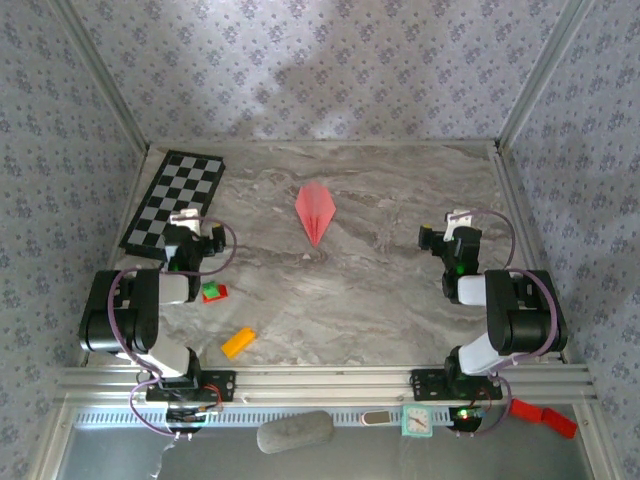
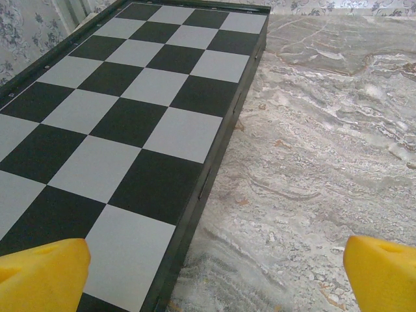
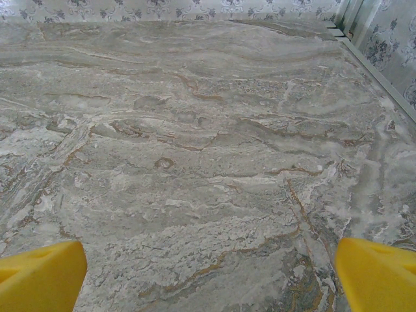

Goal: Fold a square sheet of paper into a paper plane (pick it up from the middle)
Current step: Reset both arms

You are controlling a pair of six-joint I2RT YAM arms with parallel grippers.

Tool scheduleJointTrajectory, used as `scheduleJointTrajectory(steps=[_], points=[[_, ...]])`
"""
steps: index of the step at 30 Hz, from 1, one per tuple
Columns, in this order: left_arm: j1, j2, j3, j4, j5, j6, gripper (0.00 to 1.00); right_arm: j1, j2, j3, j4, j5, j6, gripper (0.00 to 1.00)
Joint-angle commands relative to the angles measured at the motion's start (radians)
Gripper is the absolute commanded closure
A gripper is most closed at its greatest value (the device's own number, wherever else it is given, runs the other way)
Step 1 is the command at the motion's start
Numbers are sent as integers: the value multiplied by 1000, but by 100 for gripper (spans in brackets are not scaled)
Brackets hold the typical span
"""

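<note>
Marble-patterned table [image 1: 380, 300] held the paper plane [image 1: 315, 212] centrally toward its far side, long axis far-to-near, nose toward the arms, folds hard to discern; we found left gripper [image 2: 214, 273] and right gripper [image 3: 209, 274] both spread wide, holding nothing.

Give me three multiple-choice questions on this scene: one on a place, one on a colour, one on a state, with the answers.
1. Where on the table is the chessboard? A far left; B far right; C centre.
2. What colour is the plane? A blue; B pink; C white.
3. The left gripper and right gripper are: A open, empty; B shut; C holding the plane.
Answers: 1 A, it lies in the far left corner; 2 B, pink against the grey table; 3 A, jaws wide apart, nothing between.
</note>
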Motion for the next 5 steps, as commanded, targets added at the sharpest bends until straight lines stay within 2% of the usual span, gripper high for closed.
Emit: scheduleJointTrajectory(steps=[1,5], points=[[5,9,24,-11,7,9,0,1,9,15,-13,20,-5,0],[4,9,21,-3,8,10,0,1,8,14,-13,20,-4,0]])
